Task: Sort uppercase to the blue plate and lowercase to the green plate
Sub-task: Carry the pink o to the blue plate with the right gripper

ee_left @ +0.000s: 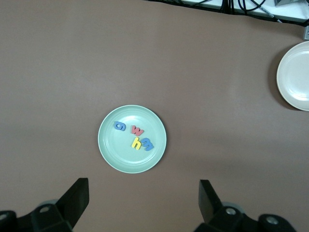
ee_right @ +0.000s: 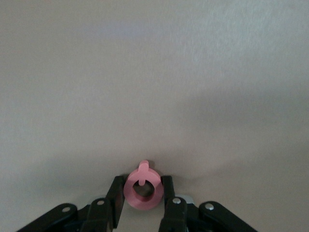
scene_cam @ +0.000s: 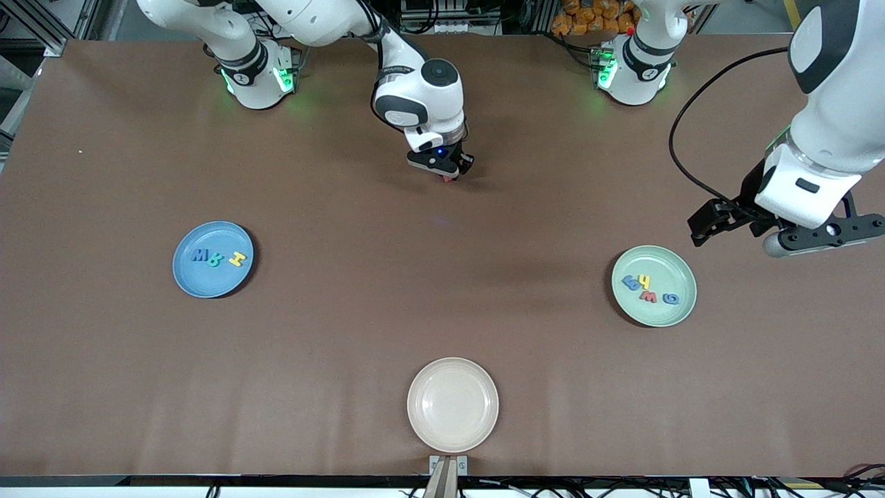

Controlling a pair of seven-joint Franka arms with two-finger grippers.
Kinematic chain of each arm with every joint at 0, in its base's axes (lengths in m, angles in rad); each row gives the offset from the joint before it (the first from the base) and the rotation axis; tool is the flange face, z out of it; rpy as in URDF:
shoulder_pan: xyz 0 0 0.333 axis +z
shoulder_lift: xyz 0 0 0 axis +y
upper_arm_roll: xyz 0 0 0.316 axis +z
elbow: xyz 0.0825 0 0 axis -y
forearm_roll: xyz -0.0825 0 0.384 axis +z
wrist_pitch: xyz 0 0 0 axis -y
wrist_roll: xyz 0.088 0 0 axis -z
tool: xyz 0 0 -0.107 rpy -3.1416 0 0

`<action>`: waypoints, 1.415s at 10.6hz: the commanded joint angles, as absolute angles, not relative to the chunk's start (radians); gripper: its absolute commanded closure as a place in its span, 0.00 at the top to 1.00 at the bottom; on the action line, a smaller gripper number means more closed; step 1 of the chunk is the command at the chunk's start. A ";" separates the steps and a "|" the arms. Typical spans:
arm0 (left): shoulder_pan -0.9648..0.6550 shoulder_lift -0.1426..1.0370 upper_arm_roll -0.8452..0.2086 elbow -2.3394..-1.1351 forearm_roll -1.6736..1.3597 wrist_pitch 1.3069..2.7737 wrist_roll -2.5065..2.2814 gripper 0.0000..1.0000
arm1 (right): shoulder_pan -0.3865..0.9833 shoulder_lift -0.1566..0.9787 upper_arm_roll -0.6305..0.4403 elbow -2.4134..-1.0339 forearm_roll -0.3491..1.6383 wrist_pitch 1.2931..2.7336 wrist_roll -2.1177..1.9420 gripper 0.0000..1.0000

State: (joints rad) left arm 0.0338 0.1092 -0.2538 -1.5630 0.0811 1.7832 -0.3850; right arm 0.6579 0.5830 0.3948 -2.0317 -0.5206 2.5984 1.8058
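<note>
My right gripper (scene_cam: 449, 176) is down at the table's middle, toward the robots' bases, shut on the red Q (ee_right: 129, 191), which lies flat between its fingers (ee_right: 116, 193). In the front view only a red tip (scene_cam: 448, 179) shows under the hand. The blue plate (scene_cam: 207, 285) at the right arm's end holds a blue M (scene_cam: 199, 256), a green B (scene_cam: 215, 260) and a yellow H (scene_cam: 236, 259). On the green plate (scene_cam: 657, 312) at the left arm's end lie several lowercase letters, among them a yellow h (ee_left: 136, 143) and a red m (ee_left: 137, 131). My left gripper (ee_left: 143, 186) hangs open beside that plate, empty.
A cream plate (scene_cam: 453, 429) sits near the table's front edge, midway between the two ends; it also shows in the left wrist view (ee_left: 295, 77). A black cable (scene_cam: 681, 145) loops from the left arm above the table.
</note>
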 commanded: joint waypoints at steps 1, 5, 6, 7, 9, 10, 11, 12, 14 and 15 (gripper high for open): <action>-0.046 0.077 -0.158 -1.582 0.069 1.760 -0.347 1.00 | 0.591 0.586 0.399 -2.023 -0.554 2.586 1.740 0.27; -0.045 0.063 -0.129 -1.575 0.057 1.718 -0.272 1.00 | 0.471 0.545 0.400 -2.025 -0.551 2.531 1.535 0.24; -0.038 0.063 -0.129 -1.574 0.055 1.704 -0.272 1.00 | 0.445 0.529 0.400 -2.025 -0.546 2.507 1.478 0.24; -0.037 0.064 -0.129 -1.560 0.055 1.686 -0.270 1.00 | 0.419 0.513 0.400 -2.026 -0.546 2.484 1.429 0.23; -0.037 0.072 -0.129 -1.528 0.046 1.654 -0.252 1.00 | 0.362 0.489 0.399 -2.031 -0.542 2.427 1.256 0.23; -0.037 0.071 -0.129 -1.526 0.035 1.651 -0.173 1.00 | 0.321 0.479 0.400 -2.031 -0.540 2.398 1.158 0.23; -0.035 0.068 -0.124 -1.526 0.016 1.644 -0.099 1.00 | 0.284 0.477 0.397 -2.033 -0.538 2.382 1.058 0.23; -0.038 0.064 -0.100 -1.526 -0.015 1.634 -0.094 1.00 | 0.255 0.480 0.379 -2.033 -0.537 2.382 0.954 0.23; -0.040 0.063 -0.097 -1.523 -0.057 1.609 -0.094 1.00 | 0.209 0.463 0.324 -2.039 -0.535 2.378 0.740 0.23; -0.044 0.063 -0.095 -1.505 -0.052 1.602 -0.095 1.00 | 0.189 0.451 0.289 -2.039 -0.537 2.362 0.635 0.23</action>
State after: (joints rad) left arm -0.0342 0.0770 -0.1057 -1.5259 -0.0292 1.6329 -0.1148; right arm 0.2157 0.4971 0.3185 -2.0128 -0.5329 2.3793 0.7630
